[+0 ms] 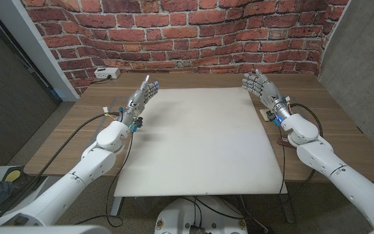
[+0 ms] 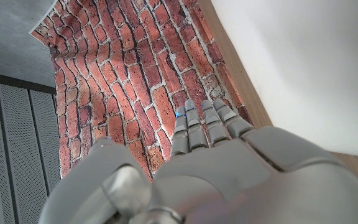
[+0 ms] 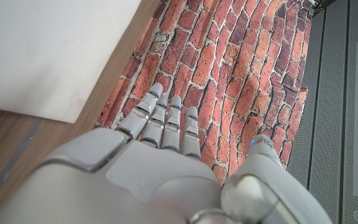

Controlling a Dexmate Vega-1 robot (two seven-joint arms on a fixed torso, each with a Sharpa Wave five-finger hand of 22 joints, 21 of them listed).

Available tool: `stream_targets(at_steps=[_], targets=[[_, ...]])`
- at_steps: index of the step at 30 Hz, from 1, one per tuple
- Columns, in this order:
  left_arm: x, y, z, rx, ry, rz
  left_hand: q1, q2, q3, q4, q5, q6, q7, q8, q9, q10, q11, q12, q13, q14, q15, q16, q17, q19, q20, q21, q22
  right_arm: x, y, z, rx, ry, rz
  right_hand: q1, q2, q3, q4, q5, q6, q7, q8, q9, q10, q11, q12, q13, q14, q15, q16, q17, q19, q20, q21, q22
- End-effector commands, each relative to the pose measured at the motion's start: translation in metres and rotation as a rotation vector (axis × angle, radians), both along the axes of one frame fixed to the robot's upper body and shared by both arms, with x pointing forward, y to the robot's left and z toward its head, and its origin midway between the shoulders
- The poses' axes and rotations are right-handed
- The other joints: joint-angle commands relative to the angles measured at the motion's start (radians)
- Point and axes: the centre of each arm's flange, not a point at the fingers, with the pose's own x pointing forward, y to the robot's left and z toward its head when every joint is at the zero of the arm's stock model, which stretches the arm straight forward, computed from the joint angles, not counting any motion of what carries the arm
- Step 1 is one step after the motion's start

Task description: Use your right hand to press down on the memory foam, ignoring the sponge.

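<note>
We see a large white sheet [image 1: 200, 140] on the wooden table [image 1: 330, 123], most likely the memory foam; no sponge is apparent to us. Its long axis runs from the table's near edge toward the brick wall [image 1: 174, 29], and its near end overhangs that edge. Our right hand [image 1: 260, 86] stands at the sheet's far right corner, fingers straight and close together, holding nothing. Our left hand [image 1: 143, 96] waits at the far left corner, likewise extended and empty.
</note>
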Motion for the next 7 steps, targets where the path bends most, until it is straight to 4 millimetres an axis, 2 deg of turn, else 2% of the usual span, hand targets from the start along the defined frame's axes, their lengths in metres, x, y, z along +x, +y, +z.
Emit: stream_targets(at_steps=[1,7], targets=[[0.0006,-0.0011,0.0042,0.007,-0.007,-0.007,0.002,-0.002,-0.006,0.001,0.002,0.005,0.003,0.003,0.005,0.005,0.002,-0.003,0.003,0.007,0.001,0.0,0.003,0.0,0.0,0.0,0.003,-0.0015,-0.0037,-0.0006,0.012,0.008,-0.004,-0.01,-0.002,-0.002,-0.001,0.006,-0.003,0.001,-0.004,0.004,-0.003,0.0,-0.003,0.003,-0.005,0.0,0.002,0.003,-0.003,0.003,-0.002,0.0],[0.0015,0.0018,0.0061,-0.005,-0.017,-0.003,0.002,-0.001,-0.007,0.001,0.002,0.004,0.004,0.002,0.005,0.006,0.001,-0.003,0.003,0.007,0.001,0.0,0.003,0.001,0.001,0.0,0.003,0.0013,-0.0013,0.0015,0.01,0.012,-0.001,-0.012,-0.002,-0.003,-0.001,0.006,-0.003,0.003,-0.004,0.003,-0.003,-0.001,-0.003,0.003,-0.003,0.0,0.004,0.002,-0.003,0.003,-0.002,0.0]])
